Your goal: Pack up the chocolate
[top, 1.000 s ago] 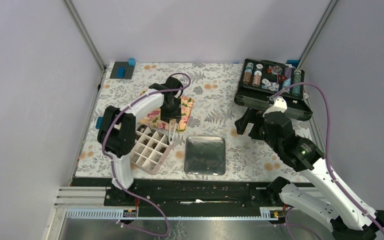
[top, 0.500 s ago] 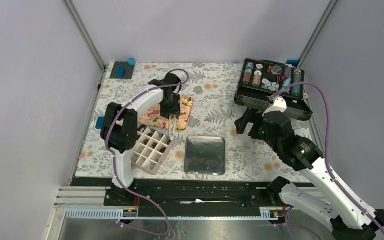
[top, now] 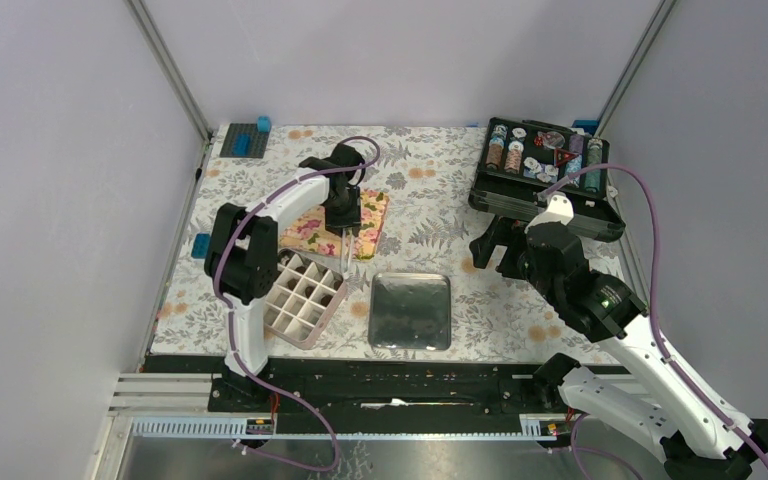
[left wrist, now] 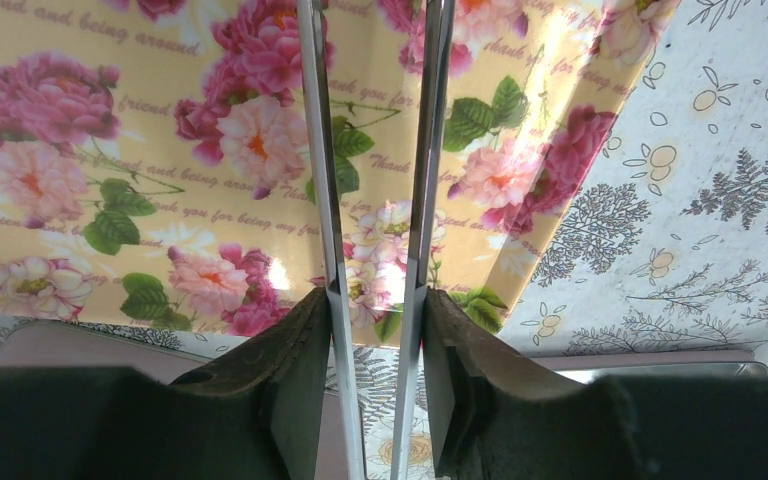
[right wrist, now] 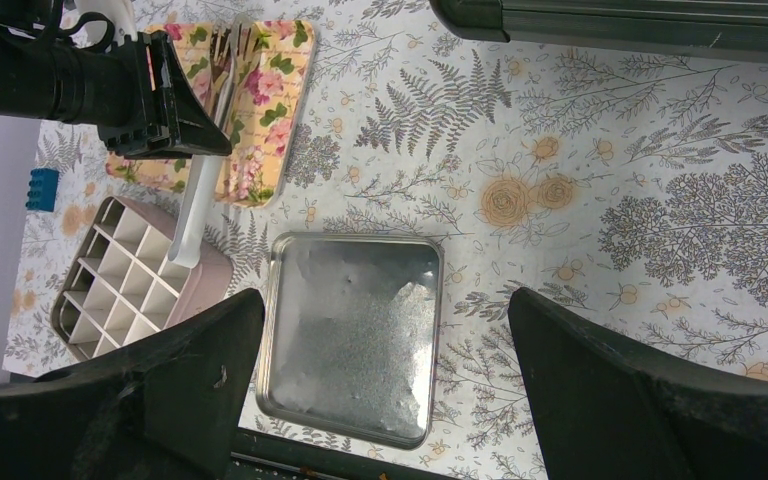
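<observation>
Chocolate shows in the top view. My left gripper [left wrist: 375,300] is shut on a pair of metal tongs [left wrist: 318,150], whose two blades run forward over a yellow lid printed with pink roses [left wrist: 110,200]. From above, the left gripper [top: 345,212] hangs over that lid [top: 310,228], just behind the pink gridded box [top: 300,295]; some of the box's cells hold chocolates. My right gripper [right wrist: 385,330] is open with nothing in it, above the cloth, to the right of and behind a square metal tray [right wrist: 272,330].
The metal tray [top: 412,279] lies right of the pink box. A black case of striped poker chips [top: 545,175] stands at the back right. Blue blocks sit at the back left corner [top: 245,140] and the left edge [top: 200,245].
My left gripper has shifted a little toward the back over the floral lid and squeezed the tongs narrower. The right arm has not moved.
</observation>
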Robot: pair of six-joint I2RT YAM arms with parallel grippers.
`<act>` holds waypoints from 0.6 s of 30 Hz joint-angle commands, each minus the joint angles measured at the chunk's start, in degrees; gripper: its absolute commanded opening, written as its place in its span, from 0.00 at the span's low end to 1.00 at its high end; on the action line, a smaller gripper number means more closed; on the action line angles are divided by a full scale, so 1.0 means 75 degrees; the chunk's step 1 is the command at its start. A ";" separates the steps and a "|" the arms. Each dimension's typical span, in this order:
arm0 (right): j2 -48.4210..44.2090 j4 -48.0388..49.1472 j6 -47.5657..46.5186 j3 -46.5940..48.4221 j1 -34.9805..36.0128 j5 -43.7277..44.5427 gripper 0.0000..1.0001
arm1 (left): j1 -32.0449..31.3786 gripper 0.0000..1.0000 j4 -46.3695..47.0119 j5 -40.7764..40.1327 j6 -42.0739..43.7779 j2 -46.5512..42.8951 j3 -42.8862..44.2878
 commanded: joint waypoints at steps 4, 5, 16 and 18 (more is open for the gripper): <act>0.0007 0.0114 -0.0005 0.0165 -0.0010 0.0132 0.99 | 0.0011 0.19 0.0222 0.0016 0.0032 -0.0675 -0.0094; 0.0017 0.0118 -0.0006 0.0178 -0.0012 0.0128 0.99 | 0.0014 0.16 0.0195 0.0004 0.0027 -0.0823 -0.0151; 0.0043 0.0283 0.0040 0.0100 -0.0024 -0.0015 0.99 | -0.0011 0.07 -0.0538 0.0004 0.0050 -0.2727 -0.1052; 0.0024 0.0299 0.0049 0.0098 -0.0008 -0.0018 0.99 | -0.0030 0.06 -0.0604 0.0016 0.0038 -0.3217 -0.1603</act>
